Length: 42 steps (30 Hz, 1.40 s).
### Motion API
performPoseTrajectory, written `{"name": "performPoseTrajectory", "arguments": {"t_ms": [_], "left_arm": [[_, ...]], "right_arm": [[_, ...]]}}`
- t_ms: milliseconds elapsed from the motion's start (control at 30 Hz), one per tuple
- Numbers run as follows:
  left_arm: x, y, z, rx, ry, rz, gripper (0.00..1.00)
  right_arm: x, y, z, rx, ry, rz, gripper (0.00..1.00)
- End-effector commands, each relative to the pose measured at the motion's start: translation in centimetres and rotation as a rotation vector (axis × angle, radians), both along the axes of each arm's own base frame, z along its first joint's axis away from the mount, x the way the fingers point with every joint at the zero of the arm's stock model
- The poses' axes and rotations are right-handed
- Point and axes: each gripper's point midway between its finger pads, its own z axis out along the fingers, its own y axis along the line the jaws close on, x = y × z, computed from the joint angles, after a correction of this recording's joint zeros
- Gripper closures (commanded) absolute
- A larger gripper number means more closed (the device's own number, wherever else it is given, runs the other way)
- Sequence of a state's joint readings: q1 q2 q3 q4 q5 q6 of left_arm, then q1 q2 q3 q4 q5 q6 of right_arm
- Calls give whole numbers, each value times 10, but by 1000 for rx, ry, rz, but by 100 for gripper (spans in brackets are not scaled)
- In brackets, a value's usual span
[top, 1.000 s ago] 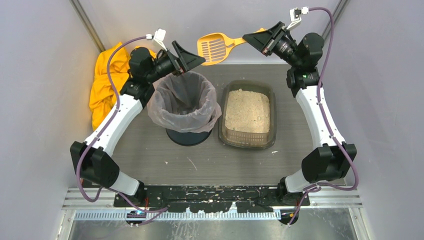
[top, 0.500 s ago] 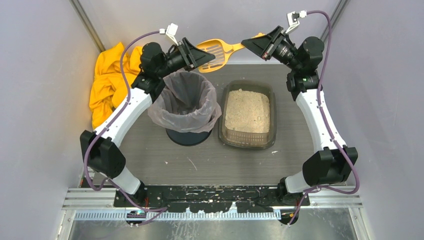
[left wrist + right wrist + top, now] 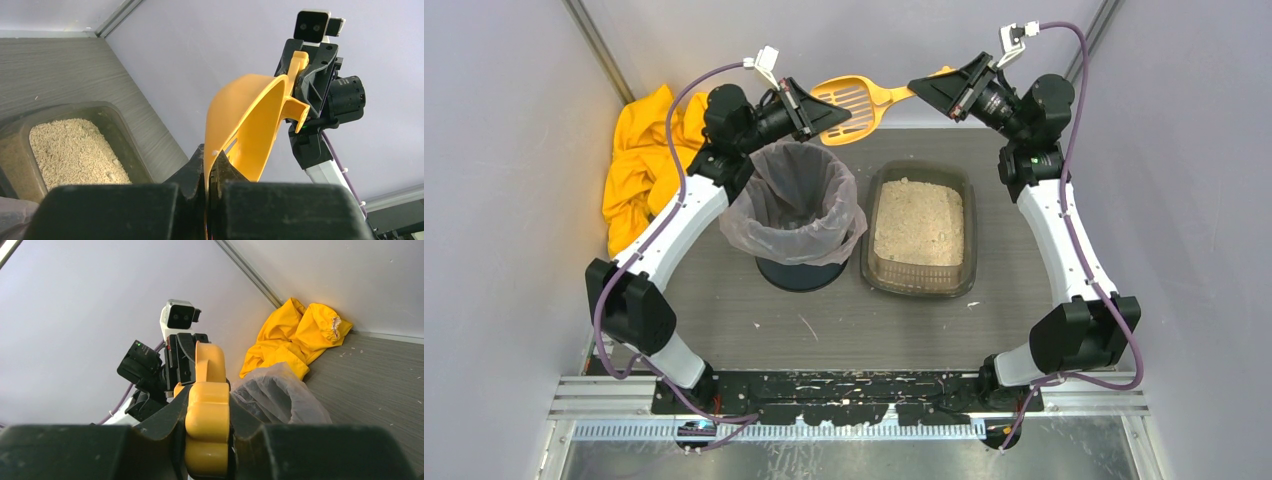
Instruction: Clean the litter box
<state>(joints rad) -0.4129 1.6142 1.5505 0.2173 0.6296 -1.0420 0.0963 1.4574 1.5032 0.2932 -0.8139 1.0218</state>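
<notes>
The litter box, a shallow dark tray of beige litter, lies on the table right of centre; its near corner shows in the left wrist view. High at the back, an orange slotted scoop hangs in the air between both arms. My right gripper is shut on the scoop's handle. My left gripper is shut on the thin front rim of the scoop's bowl, above the bin's far edge.
A round bin with a clear bag liner stands left of the litter box. A crumpled yellow cloth lies in the back left corner. Grey walls close in the left, back and right sides. Specks of litter dot the floor.
My left gripper rose toward the scoop's bowl and closed on its rim. The right arm kept the scoop about in place and now holds still.
</notes>
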Motion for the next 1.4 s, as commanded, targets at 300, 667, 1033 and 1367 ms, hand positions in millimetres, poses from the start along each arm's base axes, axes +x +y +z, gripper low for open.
{"name": "performPoseTrajectory", "arguments": {"t_ms": [300, 667, 1033, 1367], "left_arm": [[-22, -3, 42, -63, -119, -54, 100], [-29, 0, 37, -49, -110, -43, 100], [-29, 4, 29, 2, -103, -16, 32], [-26, 55, 18, 101, -110, 127, 0]], "right_arm": [[-20, 14, 19, -9, -99, 57, 66], [-21, 25, 21, -4, -111, 79, 84], [-21, 18, 20, 0, -112, 31, 99], [22, -90, 19, 66, -39, -289, 99]]}}
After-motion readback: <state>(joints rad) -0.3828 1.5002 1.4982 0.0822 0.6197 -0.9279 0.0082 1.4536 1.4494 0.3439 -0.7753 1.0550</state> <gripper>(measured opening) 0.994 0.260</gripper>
